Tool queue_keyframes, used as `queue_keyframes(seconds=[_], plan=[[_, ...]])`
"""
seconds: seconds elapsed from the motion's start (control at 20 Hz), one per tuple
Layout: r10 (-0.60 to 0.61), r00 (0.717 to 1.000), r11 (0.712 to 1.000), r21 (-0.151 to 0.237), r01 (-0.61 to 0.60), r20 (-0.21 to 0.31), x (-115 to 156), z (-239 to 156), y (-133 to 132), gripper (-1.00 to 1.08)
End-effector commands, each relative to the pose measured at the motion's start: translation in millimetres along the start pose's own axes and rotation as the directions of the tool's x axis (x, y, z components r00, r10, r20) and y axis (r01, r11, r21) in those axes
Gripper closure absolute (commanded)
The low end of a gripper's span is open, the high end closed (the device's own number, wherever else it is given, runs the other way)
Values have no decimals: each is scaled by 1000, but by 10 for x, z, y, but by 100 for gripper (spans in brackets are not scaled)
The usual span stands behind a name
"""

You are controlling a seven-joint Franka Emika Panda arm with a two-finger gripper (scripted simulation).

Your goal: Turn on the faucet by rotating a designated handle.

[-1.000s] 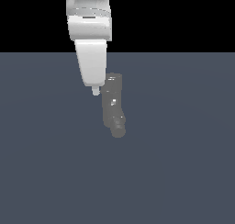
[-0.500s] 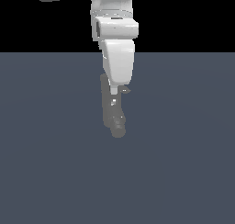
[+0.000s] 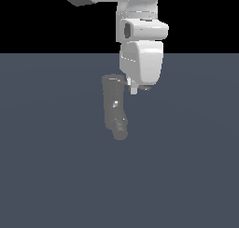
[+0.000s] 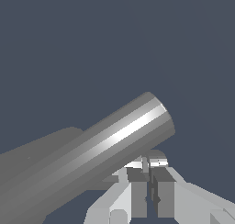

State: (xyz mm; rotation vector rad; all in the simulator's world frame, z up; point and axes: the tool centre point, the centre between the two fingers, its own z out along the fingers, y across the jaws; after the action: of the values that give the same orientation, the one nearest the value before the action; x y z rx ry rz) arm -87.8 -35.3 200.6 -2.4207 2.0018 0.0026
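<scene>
The handle (image 4: 98, 147) juts sideways from the top of the faucet (image 3: 114, 105), lying just past the fingertips of the gripper (image 4: 150, 163), apparently touching them. The gripper's fingers (image 4: 137, 191) are pressed nearly together with nothing between them. Judging by this, the pushing step is in hand; the next move calls for a sideways sweep against the rod, keeping contact near its free end.

— Where is the dark grey upright cylindrical faucet (image 3: 114, 105) standing?
— Just beside the gripper (image 3: 135, 89), on the exterior view's left.
— And the thin light-grey metallic rod handle (image 4: 92, 154)?
— It is lying right alongside the jaws' tips.
</scene>
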Motion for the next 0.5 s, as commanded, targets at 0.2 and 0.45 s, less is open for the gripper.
queue_keyframes(seconds=[0.2,0.45], plan=[[4,1000,1000,0,-4,0,148,-1,-125,108],[9,1000,1000,0,-9,-1,301,-2,-247,108]])
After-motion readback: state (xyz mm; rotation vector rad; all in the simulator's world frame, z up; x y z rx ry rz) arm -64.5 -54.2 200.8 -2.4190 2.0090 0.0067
